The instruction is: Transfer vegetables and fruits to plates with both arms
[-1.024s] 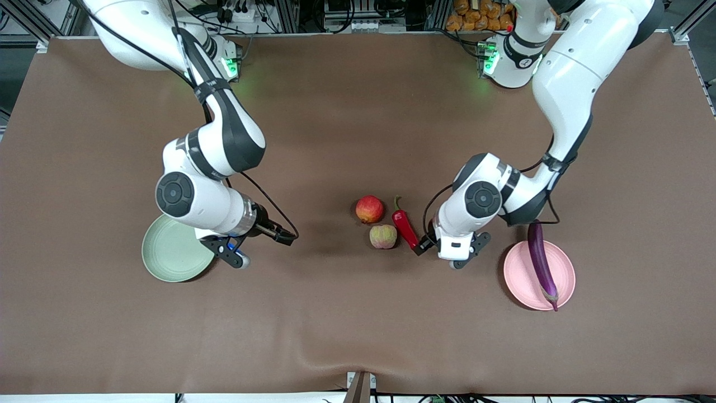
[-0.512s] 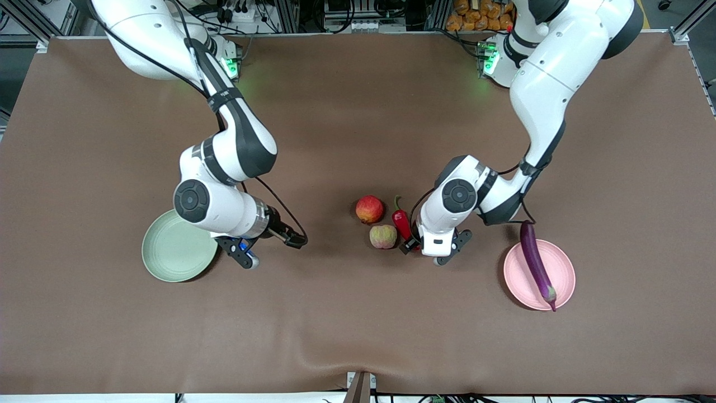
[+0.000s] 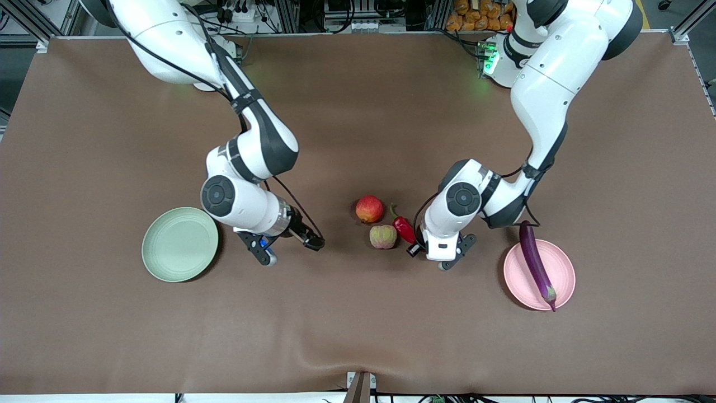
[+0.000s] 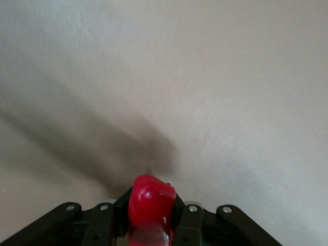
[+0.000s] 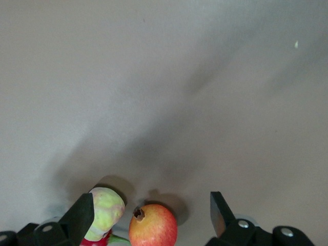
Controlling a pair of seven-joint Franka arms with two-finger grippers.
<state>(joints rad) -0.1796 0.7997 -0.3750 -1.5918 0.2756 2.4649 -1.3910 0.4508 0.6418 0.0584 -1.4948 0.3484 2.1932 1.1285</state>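
Observation:
My left gripper [image 3: 417, 246] is shut on the red chili pepper [image 3: 403, 226], which fills the space between its jaws in the left wrist view [image 4: 151, 202]. The red-orange apple [image 3: 370, 209] and the pale peach [image 3: 383, 236] sit on the table beside the chili. My right gripper [image 3: 288, 249] is open and empty, between the green plate [image 3: 179, 243] and the fruits. In the right wrist view its gripper [image 5: 151, 210] frames the apple [image 5: 152, 225] and the peach [image 5: 105, 212]. The purple eggplant [image 3: 534, 263] lies across the pink plate [image 3: 562, 274].
A brown cloth [image 3: 358, 324] covers the whole table. Cables and boxes line the edge by the arm bases [image 3: 358, 17].
My right gripper has moved from beside the green plate toward the fruits. My left gripper has moved over the chili and shut on it, and the chili has turned slightly.

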